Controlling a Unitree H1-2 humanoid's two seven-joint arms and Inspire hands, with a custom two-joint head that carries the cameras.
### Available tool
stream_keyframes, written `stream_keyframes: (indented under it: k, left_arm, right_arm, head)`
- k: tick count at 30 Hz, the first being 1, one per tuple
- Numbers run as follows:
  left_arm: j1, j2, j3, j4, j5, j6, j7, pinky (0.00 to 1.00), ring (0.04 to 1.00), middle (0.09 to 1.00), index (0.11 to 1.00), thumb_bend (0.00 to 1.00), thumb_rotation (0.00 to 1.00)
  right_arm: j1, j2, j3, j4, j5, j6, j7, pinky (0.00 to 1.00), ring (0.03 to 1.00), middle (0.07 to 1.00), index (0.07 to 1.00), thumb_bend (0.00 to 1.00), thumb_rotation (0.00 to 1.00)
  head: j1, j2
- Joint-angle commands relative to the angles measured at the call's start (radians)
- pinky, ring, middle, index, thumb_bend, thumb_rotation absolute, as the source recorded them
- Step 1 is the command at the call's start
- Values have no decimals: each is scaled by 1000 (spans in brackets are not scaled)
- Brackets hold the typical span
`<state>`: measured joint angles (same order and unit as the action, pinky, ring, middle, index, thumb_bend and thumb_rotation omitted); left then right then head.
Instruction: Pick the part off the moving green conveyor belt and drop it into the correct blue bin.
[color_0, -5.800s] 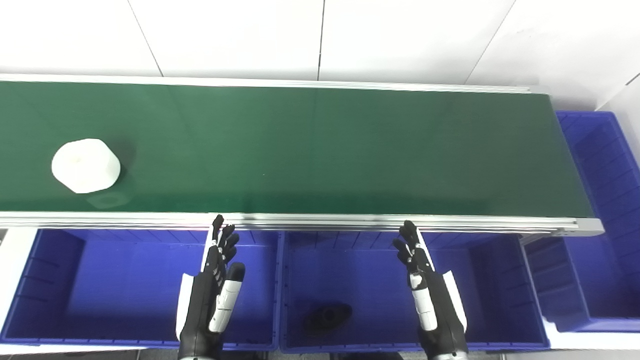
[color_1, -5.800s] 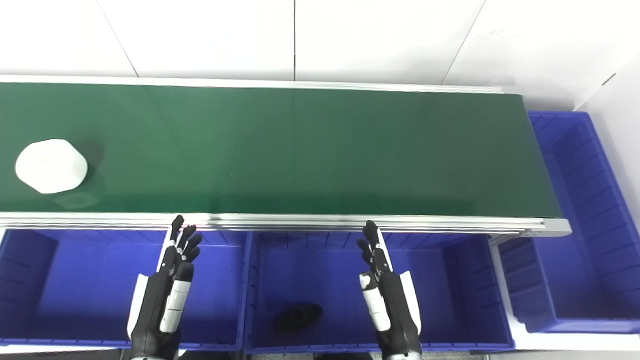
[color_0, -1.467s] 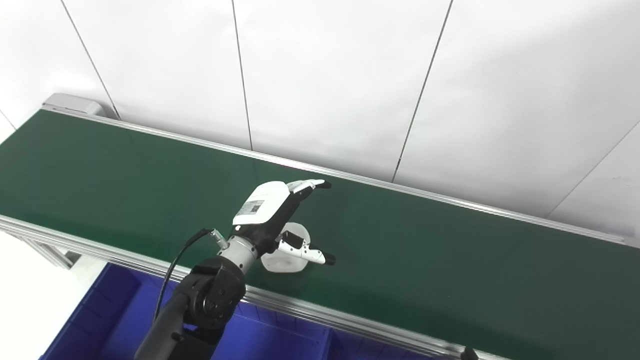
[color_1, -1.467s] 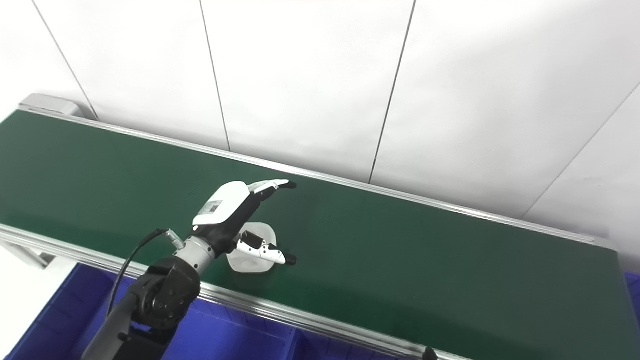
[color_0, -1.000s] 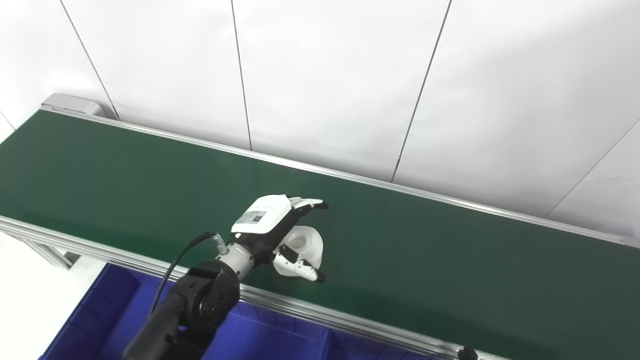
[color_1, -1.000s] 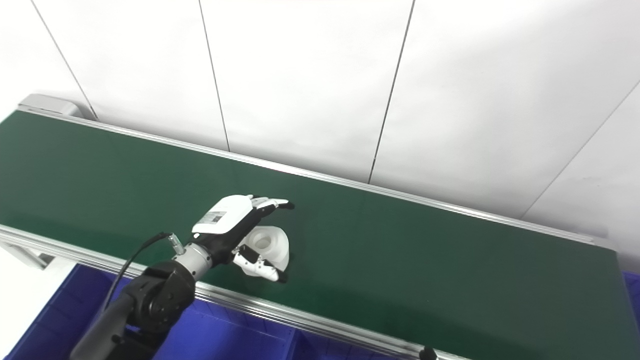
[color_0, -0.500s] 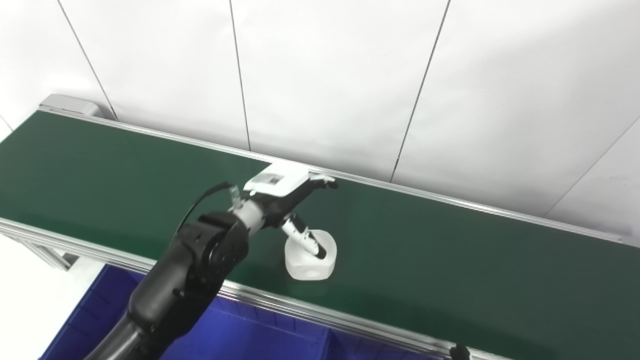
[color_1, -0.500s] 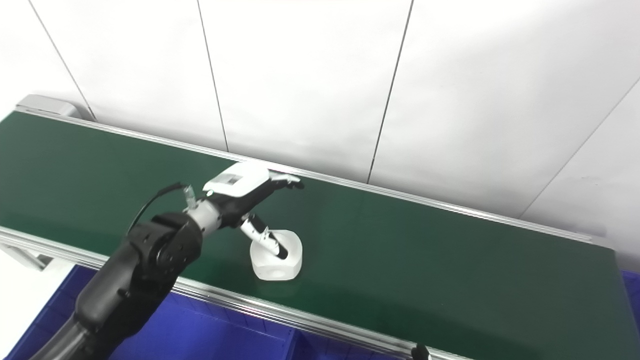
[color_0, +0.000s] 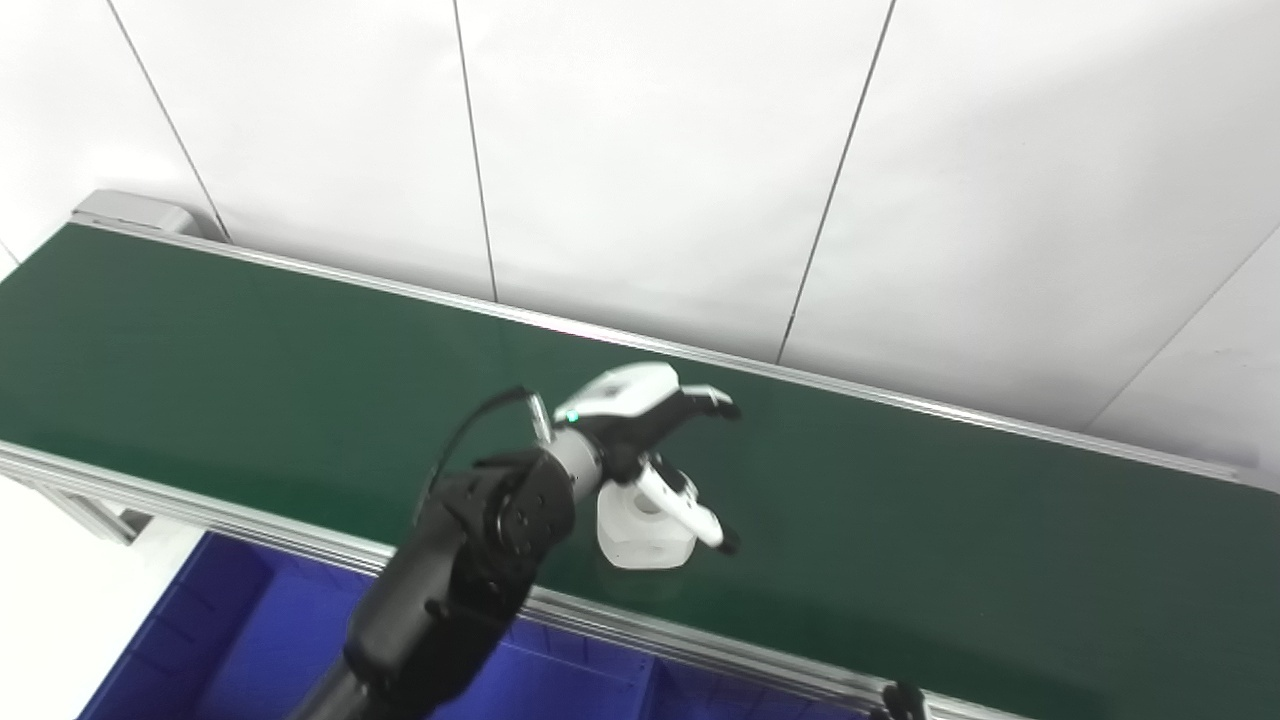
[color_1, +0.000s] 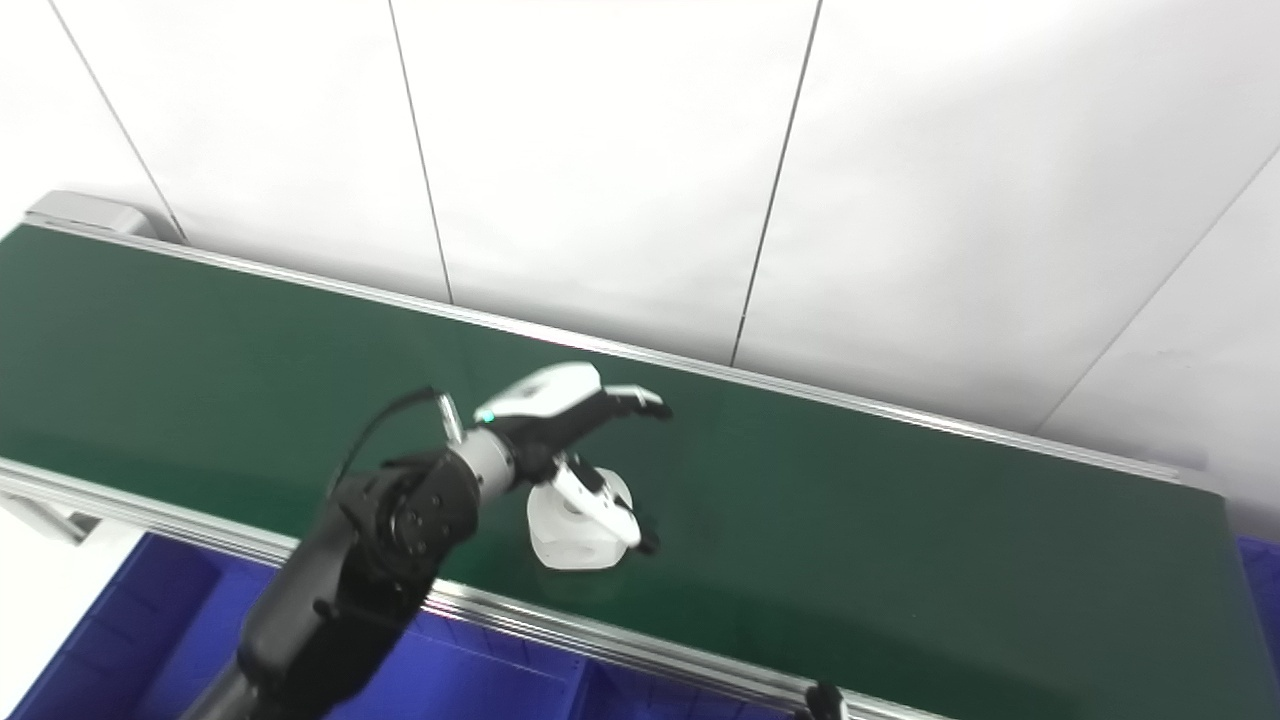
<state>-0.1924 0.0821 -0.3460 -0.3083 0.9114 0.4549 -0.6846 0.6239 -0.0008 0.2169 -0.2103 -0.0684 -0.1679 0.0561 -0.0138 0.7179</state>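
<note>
Now: white part (color_0: 640, 528) on green belt (color_0: 200, 370), near front rail, upright, carried further right along belt than half second ago. Earlier tilt in grip gone; part back on belt, so pickup judged not achieved, regrasp needed. Left hand (color_0: 655, 440) above part, fingers spread, holding nothing; thumb (color_0: 690, 515) crossing part's top, contact unclear. Forearm reaching from lower left. Blue bin (color_0: 230, 650) below rail. Right hand: only dark tip at bottom edge, state indeterminable.

No readable text, label or number shows on any surface in either view.
</note>
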Motion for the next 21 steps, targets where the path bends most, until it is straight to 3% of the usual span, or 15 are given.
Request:
stream_keyframes:
  k: [1,6,12,16,21]
  left_arm:
    - [-1,-18,-24,5,11,-2,55,901,908,906,872,1000,369]
    - [27,-42,-72,46,13,-33,152,925,916,902,883,981,391]
    - [47,-33,-134,81,62,-65,277,903,903,892,875,959,360]
    - [54,-20,-164,178,130,-133,484,896,890,867,864,961,329]
    - [51,-39,-153,317,145,-195,769,887,905,877,849,941,238]
  right_arm:
    - [11,11,7,-38,-8,-5,-6,1000,966,974,1000,871,1000]
    - [14,19,17,-41,-19,-3,-14,1000,955,969,1000,865,1000]
    - [18,21,28,-50,-20,-1,-12,1000,959,971,1000,869,999]
    - [27,23,34,-59,-24,3,-15,1000,958,971,1000,874,1000]
    - [34,25,38,-63,-17,-1,-16,1000,965,971,1000,878,996]
  head:
    - [-13,6]
    - [-46,15]
    - [-71,25]
    - [-90,29]
    - [-102,29]
